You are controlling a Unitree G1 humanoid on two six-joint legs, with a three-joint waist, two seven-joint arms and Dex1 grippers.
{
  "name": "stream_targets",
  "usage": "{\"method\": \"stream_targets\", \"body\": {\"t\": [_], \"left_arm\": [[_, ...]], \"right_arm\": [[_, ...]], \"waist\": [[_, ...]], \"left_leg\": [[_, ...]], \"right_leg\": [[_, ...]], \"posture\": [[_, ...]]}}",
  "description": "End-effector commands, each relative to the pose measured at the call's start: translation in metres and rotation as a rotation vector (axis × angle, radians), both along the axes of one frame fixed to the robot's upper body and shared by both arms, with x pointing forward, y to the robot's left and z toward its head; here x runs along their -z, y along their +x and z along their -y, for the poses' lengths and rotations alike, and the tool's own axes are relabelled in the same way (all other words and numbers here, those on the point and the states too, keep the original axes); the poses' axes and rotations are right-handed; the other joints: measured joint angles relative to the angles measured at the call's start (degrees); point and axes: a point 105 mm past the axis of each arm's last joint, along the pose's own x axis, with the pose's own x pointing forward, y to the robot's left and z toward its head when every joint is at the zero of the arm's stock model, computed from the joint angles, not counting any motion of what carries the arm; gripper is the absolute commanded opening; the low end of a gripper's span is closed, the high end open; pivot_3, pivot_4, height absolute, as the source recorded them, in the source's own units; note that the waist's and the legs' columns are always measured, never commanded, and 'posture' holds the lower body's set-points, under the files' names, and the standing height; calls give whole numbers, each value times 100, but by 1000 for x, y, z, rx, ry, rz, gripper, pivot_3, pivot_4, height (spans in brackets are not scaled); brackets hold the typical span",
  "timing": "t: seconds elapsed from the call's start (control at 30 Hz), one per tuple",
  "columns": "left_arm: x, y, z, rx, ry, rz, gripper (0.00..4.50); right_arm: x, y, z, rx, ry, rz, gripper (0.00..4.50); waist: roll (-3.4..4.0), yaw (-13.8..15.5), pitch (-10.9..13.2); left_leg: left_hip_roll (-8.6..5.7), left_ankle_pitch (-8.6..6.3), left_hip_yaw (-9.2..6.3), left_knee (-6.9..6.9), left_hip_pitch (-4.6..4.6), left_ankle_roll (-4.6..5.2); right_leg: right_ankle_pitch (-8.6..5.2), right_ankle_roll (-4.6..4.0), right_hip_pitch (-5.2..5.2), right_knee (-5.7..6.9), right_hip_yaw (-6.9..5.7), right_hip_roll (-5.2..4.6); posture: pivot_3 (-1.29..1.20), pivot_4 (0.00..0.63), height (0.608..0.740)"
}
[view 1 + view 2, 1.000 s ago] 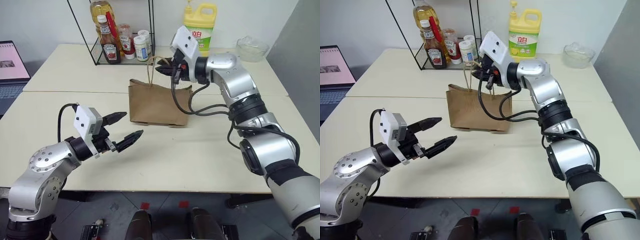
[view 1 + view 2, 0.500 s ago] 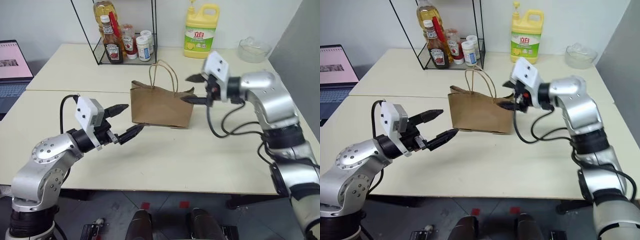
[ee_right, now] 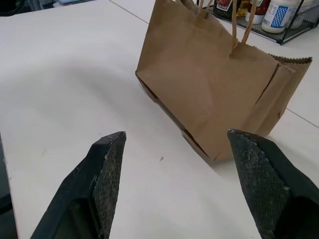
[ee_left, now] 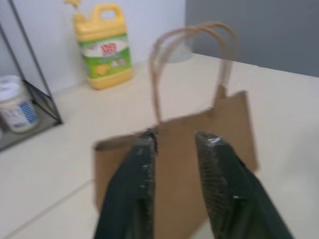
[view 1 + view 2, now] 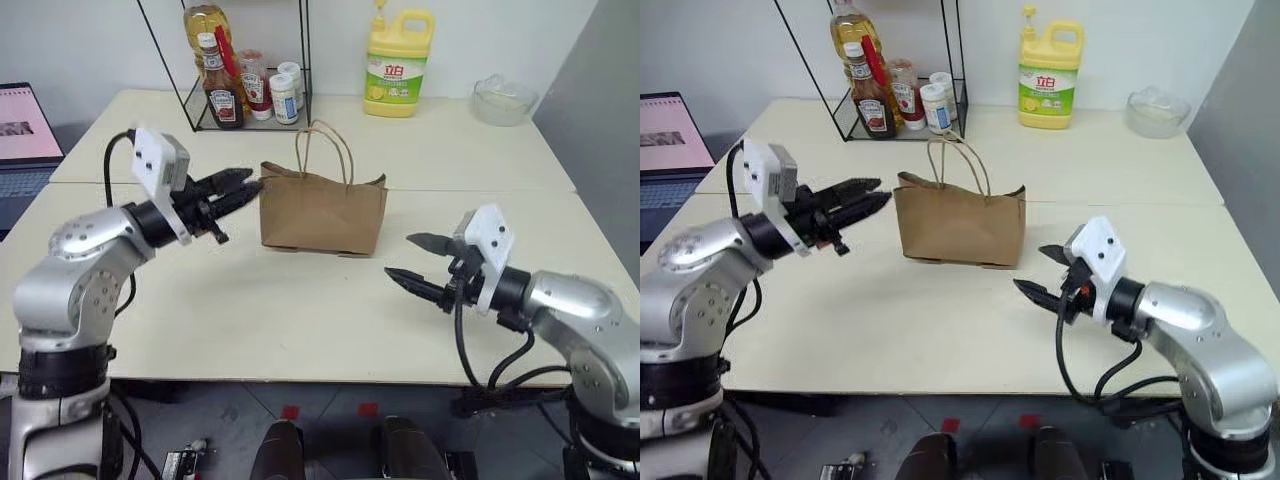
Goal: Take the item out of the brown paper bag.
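Beside the brown paper bag (image 5: 322, 212), left gripper (image 5: 244, 185) jaws nearly closed, empty, right gripper (image 5: 414, 262) jaws wide, empty.

Right hand (image 5: 412, 258) withdrew from bag (image 5: 322, 213); left hand (image 5: 243, 184) reached it.

Bare tabletop (image 5: 300, 300) before upright bag (image 5: 322, 212)
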Motion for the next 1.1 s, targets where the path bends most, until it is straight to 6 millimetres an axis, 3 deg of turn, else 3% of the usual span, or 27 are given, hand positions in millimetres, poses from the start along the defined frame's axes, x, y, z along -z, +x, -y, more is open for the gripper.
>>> {"method": "stream_targets", "body": {"t": [0.03,0.13,0.23,0.47,0.73,0.87,1.1], "left_arm": [[-22,30,-8,-88,65,111,9],[-27,61,-13,-179,109,143,9],[-21,90,-6,-226,180,127,9],[-4,109,15,-193,292,79,9],[19,88,23,95,383,-71,9],[39,64,16,298,523,-180,9],[60,36,3,490,681,-272,9]], "right_arm": [[-7,-9,-6,15,18,46,3425],[-6,-12,-8,29,25,45,3425],[-4,-15,-9,45,29,42,3425],[0,-20,-8,76,31,36,3425],[3,-28,-1,75,22,10,3425],[4,-31,2,44,4,-14,3425],[4,-32,3,8,-17,-34,3425]], "waist": [[-5,9,-3],[-6,9,-3],[-9,18,-4],[-9,-30,-3],[-9,-36,-3],[-9,-57,-3],[-9,-63,-4]], "left_leg": [[0,0,-2,0,-1,0],[-2,0,-1,-2,-1,0],[-2,0,-5,-2,-5,1],[-3,0,-4,-4,-32,0],[-3,10,-3,-1,-55,-16],[-2,10,-3,-1,-55,-17],[0,2,-5,2,-56,0]], "right_leg": [[0,0,1,-2,-4,0],[0,0,6,-12,-4,-1],[0,0,2,-14,-10,0],[0,0,-27,-9,-8,1],[0,0,-48,0,-10,0],[0,-1,-49,1,-10,1],[0,-1,-48,2,-12,0]], "posture": [[0,150,740],[0,150,740],[0,150,740],[0,150,740],[0,150,740],[0,150,740],[0,150,740]]}}
